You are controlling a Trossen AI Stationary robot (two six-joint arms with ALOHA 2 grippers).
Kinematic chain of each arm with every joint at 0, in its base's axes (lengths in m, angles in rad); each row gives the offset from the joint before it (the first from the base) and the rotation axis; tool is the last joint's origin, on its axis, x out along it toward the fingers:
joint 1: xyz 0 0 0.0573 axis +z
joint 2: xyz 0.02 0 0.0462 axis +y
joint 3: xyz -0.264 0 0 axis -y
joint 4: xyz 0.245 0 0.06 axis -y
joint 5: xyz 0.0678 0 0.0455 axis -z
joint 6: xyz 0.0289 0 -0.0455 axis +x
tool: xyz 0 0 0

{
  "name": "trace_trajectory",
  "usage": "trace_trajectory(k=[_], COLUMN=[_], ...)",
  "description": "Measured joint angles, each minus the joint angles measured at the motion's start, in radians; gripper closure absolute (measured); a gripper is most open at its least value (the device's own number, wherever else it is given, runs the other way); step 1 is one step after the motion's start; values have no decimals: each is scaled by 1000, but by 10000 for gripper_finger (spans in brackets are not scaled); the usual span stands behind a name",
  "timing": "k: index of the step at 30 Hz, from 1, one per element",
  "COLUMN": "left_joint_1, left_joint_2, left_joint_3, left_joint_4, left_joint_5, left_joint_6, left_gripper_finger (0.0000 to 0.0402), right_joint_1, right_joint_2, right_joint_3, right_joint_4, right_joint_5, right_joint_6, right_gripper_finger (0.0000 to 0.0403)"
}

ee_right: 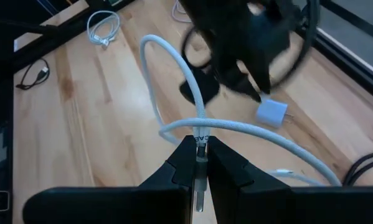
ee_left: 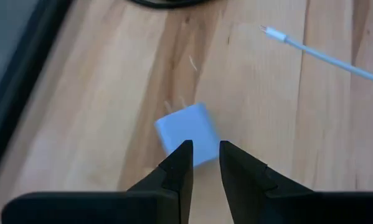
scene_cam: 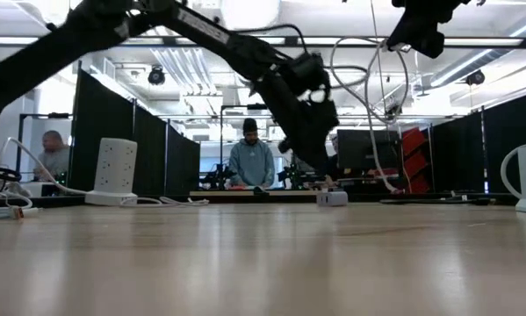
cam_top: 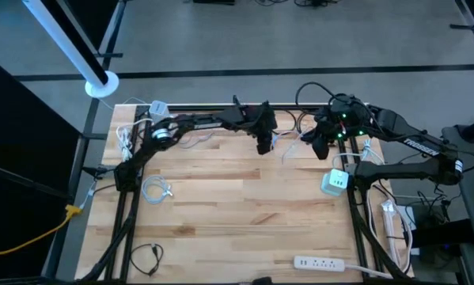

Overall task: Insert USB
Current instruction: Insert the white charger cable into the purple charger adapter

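Charger (ee_left: 187, 133) lies on table just beyond left claw (ee_left: 203, 155).

Table (cam_top: 244, 214): the centre and lower middle of the high view are bare wood, open for passage. Obstacles sit around the edges: a coiled white cable (cam_top: 156, 190) at left centre, a black cable (cam_top: 145, 257) at lower left, a white power strip (cam_top: 320, 262) at lower right, a pale multi-outlet cube (cam_top: 335, 182) at right centre. The upper middle is crowded. The left gripper (cam_top: 264, 146) hangs there just above a small white charger block (ee_left: 189, 134), fingers slightly apart at its edge. Close to its right, the right gripper (cam_top: 320, 146) pinches a white USB cable (ee_right: 174, 127) whose loops arc across the gap between the arms.
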Motion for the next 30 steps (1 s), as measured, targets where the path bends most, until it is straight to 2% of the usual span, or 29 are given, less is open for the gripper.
trace_trajectory(k=[4, 8, 22, 30], left_joint_1=[-3, -1, -4, -47], left_joint_2=[57, 75, 73, 0], left_joint_3=[69, 86, 32, 38], left_joint_4=[1, 3, -51, -441], left_joint_5=[-22, -105, -95, -90], left_joint_6=[-73, -95, -76, -71], left_gripper_finger=[336, 338, 338, 338], right_joint_1=[19, 40, 54, 80], right_joint_2=[-2, -4, 0, 0], right_joint_3=[0, 0, 0, 0], right_joint_4=[-2, -2, -2, -2], right_joint_5=[0, 1, 11, 27], right_joint_6=[21, 42, 56, 89], right_gripper_finger=[389, 389, 389, 389])
